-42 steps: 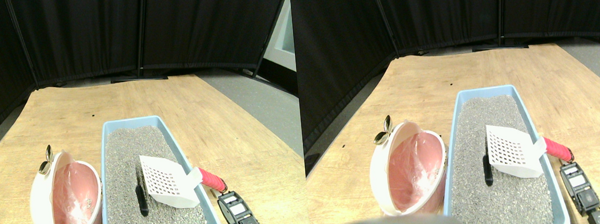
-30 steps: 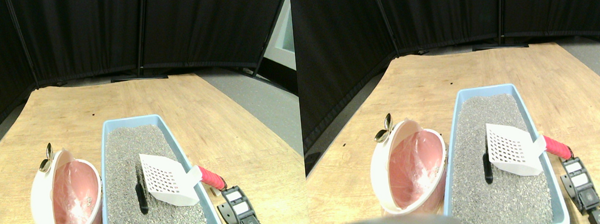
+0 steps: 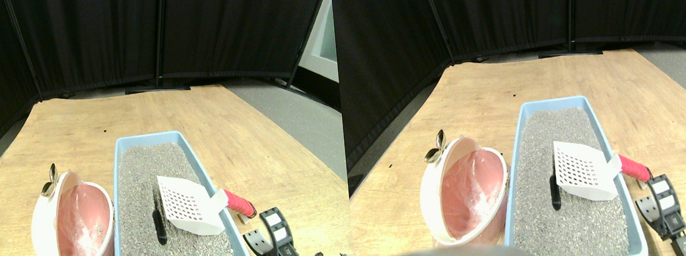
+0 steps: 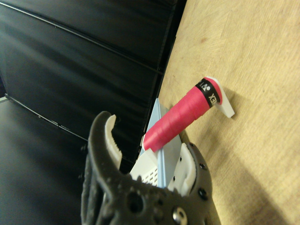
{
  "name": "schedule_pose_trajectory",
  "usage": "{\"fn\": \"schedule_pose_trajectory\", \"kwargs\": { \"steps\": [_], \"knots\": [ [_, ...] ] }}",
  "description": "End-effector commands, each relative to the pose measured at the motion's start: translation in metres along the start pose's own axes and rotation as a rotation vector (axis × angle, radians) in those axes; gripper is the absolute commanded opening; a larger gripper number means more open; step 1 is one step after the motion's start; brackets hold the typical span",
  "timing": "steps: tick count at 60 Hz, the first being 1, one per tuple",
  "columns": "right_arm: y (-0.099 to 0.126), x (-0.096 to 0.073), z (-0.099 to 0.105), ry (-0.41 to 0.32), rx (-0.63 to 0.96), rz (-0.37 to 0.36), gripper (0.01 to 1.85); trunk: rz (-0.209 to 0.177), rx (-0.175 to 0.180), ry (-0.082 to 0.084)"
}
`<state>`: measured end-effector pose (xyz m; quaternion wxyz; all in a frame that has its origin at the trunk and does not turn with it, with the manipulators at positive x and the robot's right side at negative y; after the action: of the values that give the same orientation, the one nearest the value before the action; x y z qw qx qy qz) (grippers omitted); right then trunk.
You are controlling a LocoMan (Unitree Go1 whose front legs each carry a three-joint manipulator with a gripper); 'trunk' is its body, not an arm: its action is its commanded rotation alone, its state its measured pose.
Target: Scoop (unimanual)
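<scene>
White scoop (image 3: 191, 206) across the litter tray (image 3: 119, 207), red handle (image 3: 239, 203) toward spread hand (image 3: 271, 235).

A light wooden surface (image 3: 84, 124) fills the middle of the stereo view, running from black curtains at the top down to the bottom edge, with grey floor (image 3: 288, 106) at the right. On it, at lower centre, sits a pale blue litter tray (image 3: 120, 187) filled with grey granules. Just beside the tray, at lower left, a white-rimmed pink bin (image 3: 70, 231) with a clear plastic liner lies tilted on its side. In the wrist view the white tip of the scoop's red-wrapped handle (image 4: 187, 115) appears to touch the bare wood (image 4: 253, 70) beside the tray
</scene>
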<state>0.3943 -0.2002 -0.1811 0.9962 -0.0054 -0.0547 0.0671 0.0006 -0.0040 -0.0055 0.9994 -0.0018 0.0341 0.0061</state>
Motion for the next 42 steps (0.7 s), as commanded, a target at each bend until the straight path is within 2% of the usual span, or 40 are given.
{"fn": "schedule_pose_trajectory", "kwargs": {
  "steps": [1, 4, 10, 20, 30, 42],
  "knots": [
    [0.002, 0.006, 0.004, -0.037, 0.031, -0.004, 0.76, 0.001, -0.025, -0.006],
    [0.004, 0.009, 0.004, -0.032, 0.042, -0.024, 0.82, 0.001, -0.027, -0.006],
    [0.004, 0.013, 0.005, -0.031, 0.051, -0.012, 0.88, 0.000, -0.029, -0.006],
    [0.000, 0.017, -0.002, -0.040, 0.055, -0.006, 0.86, 0.000, -0.030, -0.006],
    [-0.003, 0.023, -0.010, 0.014, 0.082, -0.053, 0.89, -0.007, -0.030, -0.003],
    [-0.009, 0.033, -0.019, 0.036, 0.117, -0.082, 0.87, -0.010, -0.031, -0.005]
  ]
}}
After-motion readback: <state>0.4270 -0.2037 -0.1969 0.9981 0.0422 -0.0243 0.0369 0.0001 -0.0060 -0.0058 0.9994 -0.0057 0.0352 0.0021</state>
